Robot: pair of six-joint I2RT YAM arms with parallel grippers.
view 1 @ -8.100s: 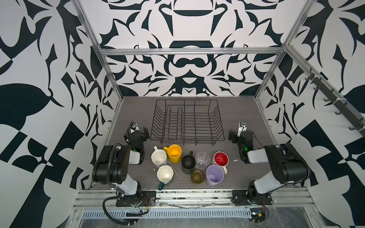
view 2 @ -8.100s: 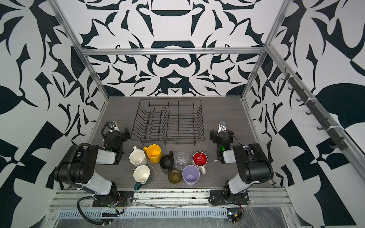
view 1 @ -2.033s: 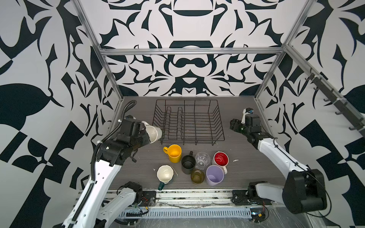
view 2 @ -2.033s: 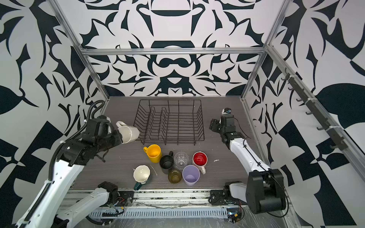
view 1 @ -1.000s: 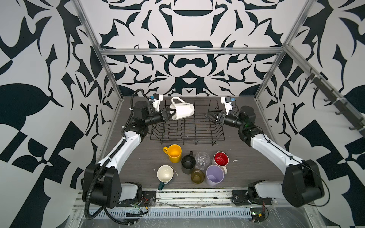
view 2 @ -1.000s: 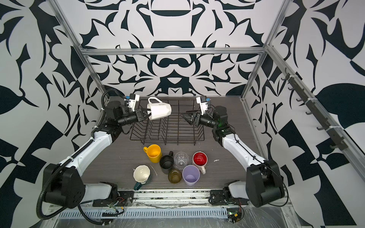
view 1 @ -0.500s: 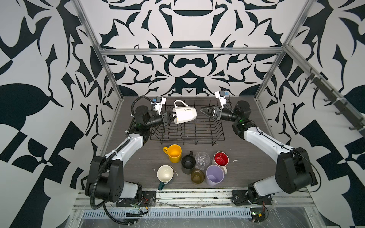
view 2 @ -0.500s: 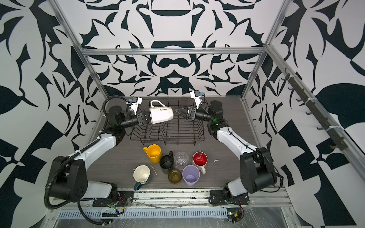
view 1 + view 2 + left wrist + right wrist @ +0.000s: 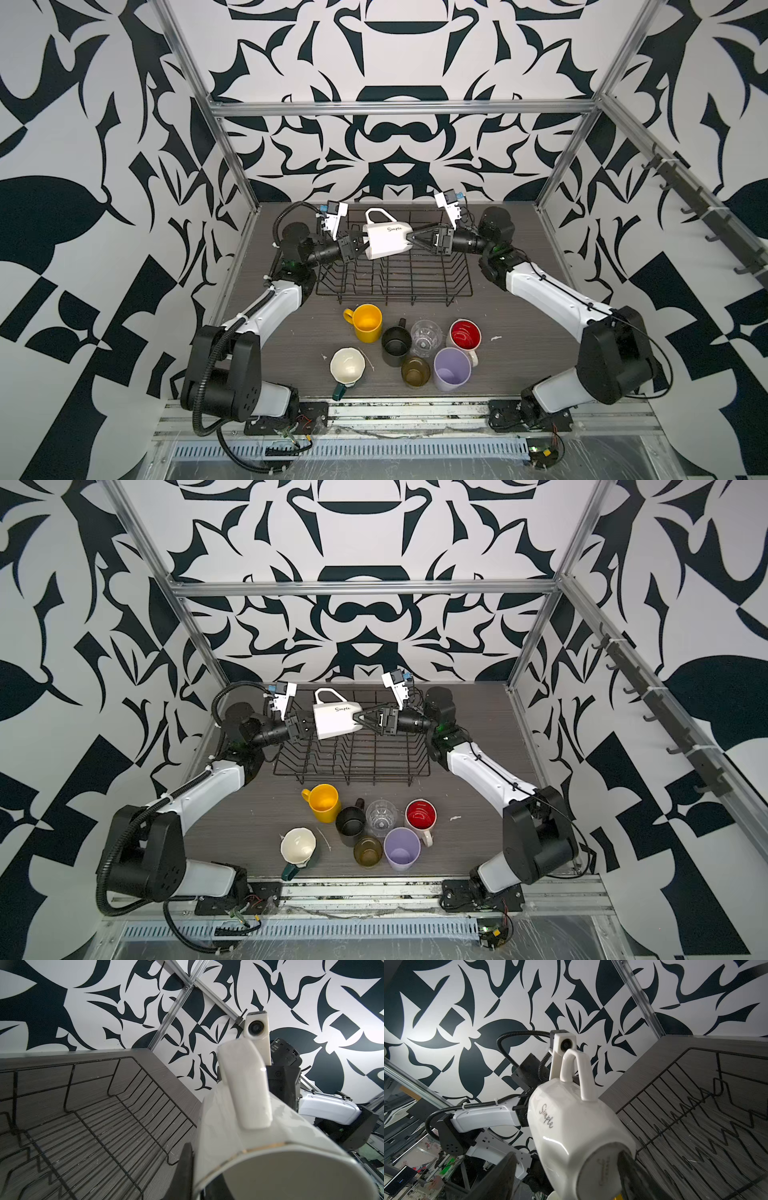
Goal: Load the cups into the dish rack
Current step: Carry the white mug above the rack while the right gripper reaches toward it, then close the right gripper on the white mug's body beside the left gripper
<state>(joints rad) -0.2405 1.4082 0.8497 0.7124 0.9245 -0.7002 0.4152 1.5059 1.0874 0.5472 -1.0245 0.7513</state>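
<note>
We find the large black wire dish rack (image 9: pixel 441 275) standing at 12 o'clock on the grey wood-grain table (image 9: pixel 291 345), with no cup resting in it. One cup is in transit: the white ceramic mug lettered "Simple" (image 9: pixel 386 243) hangs on its side in the air above the rack's 11 o'clock portion, clear of the wires, with its mouth toward 9 o'clock, its base toward 3 o'clock and its handle uppermost. The left gripper (image 9: pixel 358 246) is clamped tight on the mug's rim and alone carries it. The right gripper (image 9: pixel 415 240) has its jaws spread wide to either side of the mug's base. The right wrist view shows a gap at one finger, so we judge it has not yet taken hold. Seven cups stand grouped at 6 o'clock on the table, well apart from the rack:

- the yellow mug (image 9: pixel 365 323) at the group's 10 o'clock
- the black mug (image 9: pixel 396 346) and the clear glass (image 9: pixel 427 337) at its centre
- the red-lined white mug (image 9: pixel 465 336) at 2 o'clock
- the lilac tumbler (image 9: pixel 452 368) at 5 o'clock
- the amber-olive glass (image 9: pixel 415 371) at 6 o'clock
- the teal mug with cream interior (image 9: pixel 347 365) at 8 o'clock

Our assessment is that the task is at its opening stage. Nothing is loaded, the first cup appears to be mid-handover over the rack, and all eight placements remain outstanding.
</note>
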